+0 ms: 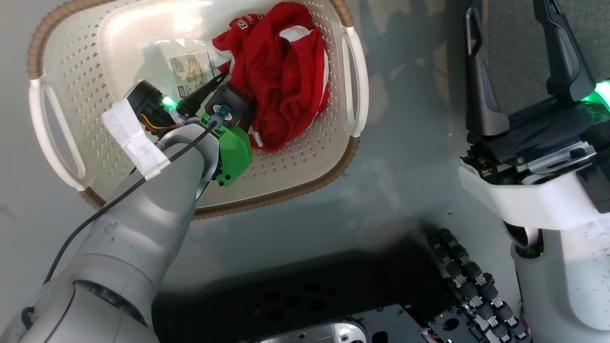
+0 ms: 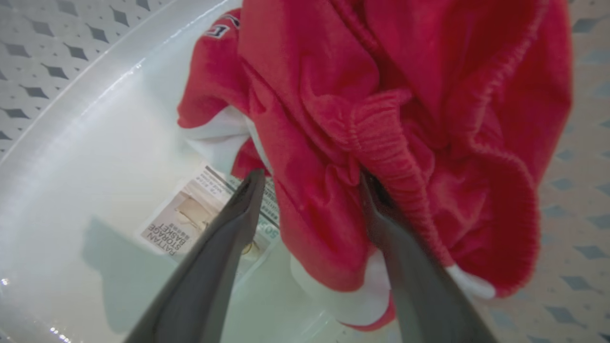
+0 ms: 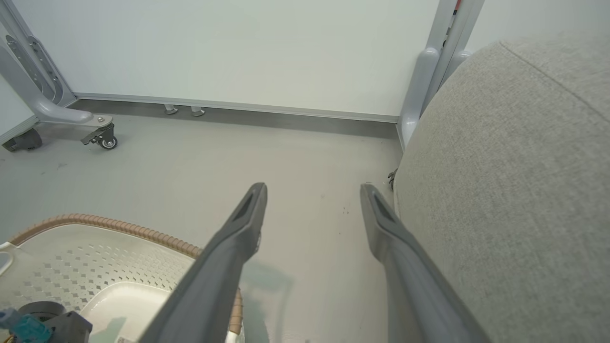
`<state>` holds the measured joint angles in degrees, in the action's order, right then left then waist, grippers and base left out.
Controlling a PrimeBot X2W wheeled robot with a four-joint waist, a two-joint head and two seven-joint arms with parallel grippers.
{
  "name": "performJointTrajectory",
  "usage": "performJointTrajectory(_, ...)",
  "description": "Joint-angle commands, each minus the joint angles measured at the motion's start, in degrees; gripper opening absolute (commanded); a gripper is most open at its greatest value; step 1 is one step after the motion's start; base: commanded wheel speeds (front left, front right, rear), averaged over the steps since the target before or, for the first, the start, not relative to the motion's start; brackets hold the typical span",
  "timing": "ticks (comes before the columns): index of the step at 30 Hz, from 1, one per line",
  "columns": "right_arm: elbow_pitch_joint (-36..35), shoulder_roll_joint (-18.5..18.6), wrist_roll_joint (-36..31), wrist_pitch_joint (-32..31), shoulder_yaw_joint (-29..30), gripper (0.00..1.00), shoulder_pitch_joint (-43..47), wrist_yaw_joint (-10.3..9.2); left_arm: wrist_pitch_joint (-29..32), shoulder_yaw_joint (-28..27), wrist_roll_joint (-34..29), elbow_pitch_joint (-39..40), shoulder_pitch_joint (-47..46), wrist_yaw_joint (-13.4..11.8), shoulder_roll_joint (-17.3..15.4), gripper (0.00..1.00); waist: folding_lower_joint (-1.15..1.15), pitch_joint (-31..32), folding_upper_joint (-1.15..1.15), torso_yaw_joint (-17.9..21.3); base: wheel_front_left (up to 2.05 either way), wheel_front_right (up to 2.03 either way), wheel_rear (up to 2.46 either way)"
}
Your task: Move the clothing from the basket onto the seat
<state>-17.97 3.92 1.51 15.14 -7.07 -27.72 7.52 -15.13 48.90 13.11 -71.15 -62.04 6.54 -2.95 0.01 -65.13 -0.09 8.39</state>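
Dark fingers of the left gripper are reaching down inside the basket, and its jaws are standing apart around a fold of the clothing. One finger is lying over the sticker on the basket's bottom, the other is tucking into the red cloth beside the elastic waistband, and nothing is being pinched yet. The clothing is lying crumpled in the basket's right-hand half, piled against the wall by the right handle, with white trim showing at its edges. It is looking light, limp and in no way fragile, so it is likely going to sag and trail when lifted, and loose ends could be catching on the basket's rim. The gathered waistband and the thick bunched fold between the jaws are looking like the surest places to be gripping, since a thin single layer could be slipping out. Whether one grab is going to bring both garments I cannot tell. The right gripper is hanging outside the basket above the floor, jaws wide and empty, with the seat lying just beyond it, apart from the basket.
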Motion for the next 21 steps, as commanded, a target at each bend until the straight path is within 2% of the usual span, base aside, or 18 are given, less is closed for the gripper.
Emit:
performJointTrajectory(1,-0.45,-0.09,-0.08,0.01,-0.1,1.0,0.17,-0.06,-0.02,0.16,0.09,-0.38,-1.35,-0.29,-0.19,1.0,-0.01,-0.69,0.09,0.19,0.0,0.0,0.0)
performJointTrajectory(7,-0.86,0.32,0.27,0.01,-0.71,1.0,0.96,-0.06,0.0,0.46,1.26,-1.21,-0.74,-0.66,-0.03,1.0,-0.01,-0.61,0.09,0.64,0.0,0.0,0.0)
performJointTrajectory(12,-1.62,0.42,0.65,0.01,-0.94,1.0,1.48,-0.06,0.59,1.32,2.72,-1.51,0.29,0.07,0.0,1.0,-0.01,-0.4,0.09,1.57,0.0,0.0,0.0)
performJointTrajectory(13,-1.82,0.41,0.69,0.01,-0.92,1.0,1.7,-0.06,1.02,1.68,2.95,-1.52,0.43,0.26,-0.01,0.92,-0.01,-0.36,0.09,1.73,0.0,0.0,0.0)
performJointTrajectory(15,-2.1,0.37,0.7,0.02,-0.87,1.0,2.2,-0.06,1.47,2.54,2.93,-1.46,0.41,0.45,-0.01,0.08,-0.01,-0.34,0.09,1.96,0.0,0.0,0.0)
performJointTrajectory(16,-2.15,0.37,0.74,0.01,-0.8,1.0,2.37,-0.06,1.79,2.86,3.13,-1.49,0.41,0.55,-0.01,0.0,-0.01,-0.33,0.09,2.02,0.0,0.0,0.0)
performJointTrajectory(21,-2.06,0.27,0.85,0.01,-0.66,1.0,1.97,-0.06,1.8,4.27,4.24,-1.13,-0.31,0.92,-0.02,0.0,-0.01,-0.27,0.09,1.98,0.0,0.0,0.0)
